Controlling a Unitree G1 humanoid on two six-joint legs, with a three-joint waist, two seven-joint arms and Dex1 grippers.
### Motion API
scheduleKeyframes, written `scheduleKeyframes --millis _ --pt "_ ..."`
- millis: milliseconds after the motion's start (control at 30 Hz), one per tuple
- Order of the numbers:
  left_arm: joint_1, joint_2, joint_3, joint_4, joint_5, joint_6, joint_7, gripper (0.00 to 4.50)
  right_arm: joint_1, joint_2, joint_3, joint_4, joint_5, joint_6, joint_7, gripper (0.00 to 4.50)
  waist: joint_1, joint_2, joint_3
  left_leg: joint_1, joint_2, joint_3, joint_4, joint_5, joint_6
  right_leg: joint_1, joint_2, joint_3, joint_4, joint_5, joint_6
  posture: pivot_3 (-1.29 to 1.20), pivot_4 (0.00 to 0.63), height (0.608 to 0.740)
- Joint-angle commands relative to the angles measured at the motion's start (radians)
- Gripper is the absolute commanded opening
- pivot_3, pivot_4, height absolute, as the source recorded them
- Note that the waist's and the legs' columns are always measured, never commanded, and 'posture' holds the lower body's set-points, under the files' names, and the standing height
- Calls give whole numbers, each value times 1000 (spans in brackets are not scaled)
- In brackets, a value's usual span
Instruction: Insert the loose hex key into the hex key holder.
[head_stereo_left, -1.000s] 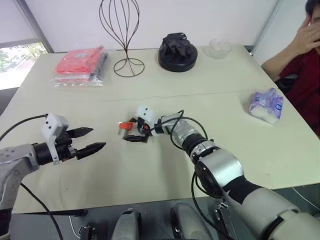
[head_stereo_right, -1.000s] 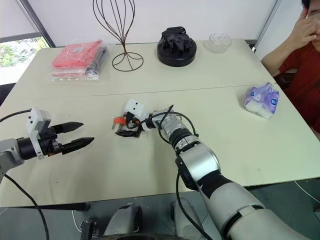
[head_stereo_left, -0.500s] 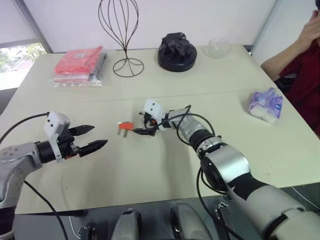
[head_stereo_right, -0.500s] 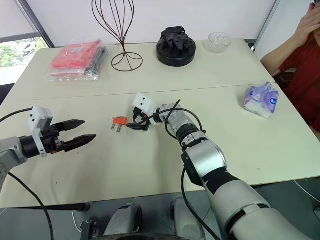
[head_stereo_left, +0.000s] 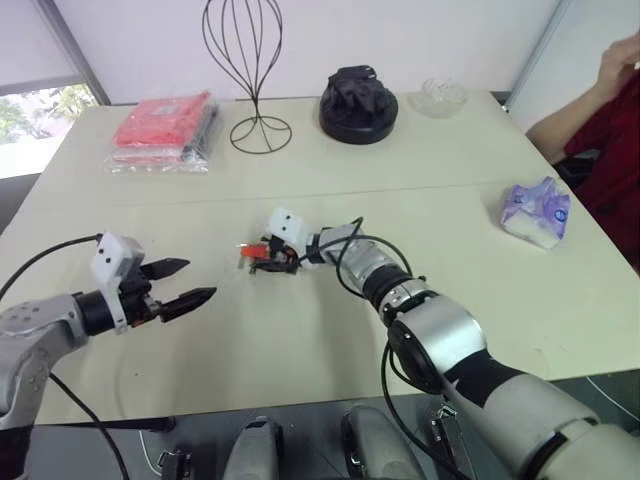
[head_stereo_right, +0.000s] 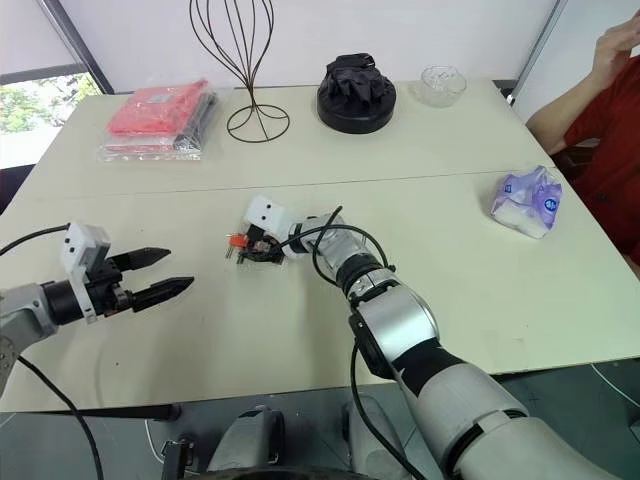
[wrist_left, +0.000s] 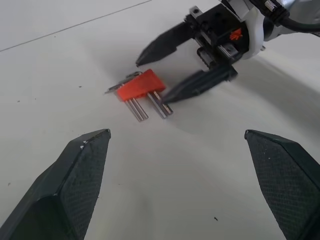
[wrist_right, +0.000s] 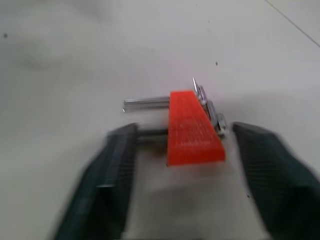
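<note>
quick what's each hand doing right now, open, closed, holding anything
Left hand: open, holding nothing, above the table.
Right hand: open, its fingers on either side of the hex key holder, not yet gripping it.

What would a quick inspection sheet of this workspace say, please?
Surface: pale table, a seam across it.
Job's things: hex key holder lies flat, keys protruding; loose hex key not made out.
Clutter: red packet, wire stand, black object and glass bowl at the far edge; tissue pack at right.
Grippers: left gripper open, apart from the holder; right gripper, jaws open either side of the holder.
Cables: black cable loops at the right wrist.
Surroundings: person at right; window at left.
</note>
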Motion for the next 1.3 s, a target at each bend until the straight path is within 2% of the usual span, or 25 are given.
scheduleKeyframes --millis 33,67,100,333,433,600,900,1300 --pt "7 -1 32 -36 -17 -6 10 4500 4 2 3 3 -10 -10 -5 929 0 0 0 0 0 0 0 0 0 0 0 0 0 0 0 0 150 740" --pt "8 -3 31 -39 -17 -6 12 4500 6 0 4 3 -11 -11 -3 369 0 0 0 0 0 0 0 0 0 0 0 0 0 0 0 0 150 740" --pt "9 -4 30 -41 -17 -6 13 4500 8 -1 5 3 -12 -11 -1 26 0 0 0 0 0 0 0 0 0 0 0 0 0 0 0 0 150 740" --pt "-2 -6 16 -29 -12 -15 16 4500 -5 -1 -11 -8 7 -30 36 26 0 0 0 0 0 0 0 0 0 1 0 0 0 0 0 0 150 740" --pt "-9 -9 8 -23 -10 -17 17 4500 -19 -3 -40 -14 40 -25 88 937 0 0 0 0 0 0 0 0 0 0 0 0 0 0 0 0 150 740" --pt "-17 -12 -4 -13 -4 -21 11 4500 -38 -21 -51 -17 34 -32 58 3492 0 0 0 0 0 0 0 0 0 0 0 0 0 0 0 0 150 740" --pt "-7 -18 -6 -29 0 -19 15 4500 -9 -45 -31 1 -2 -13 1 3492 -1 0 0 0 0 0 0 0 0 0 0 0 0 0 0 0 150 740" --pt "43 -26 16 -78 -8 -8 42 4500 8 16 -28 13 -16 27 -49 3492 -2 0 0 0 0 0 0 0 0 0 1 0 0 0 0 0 150 740"
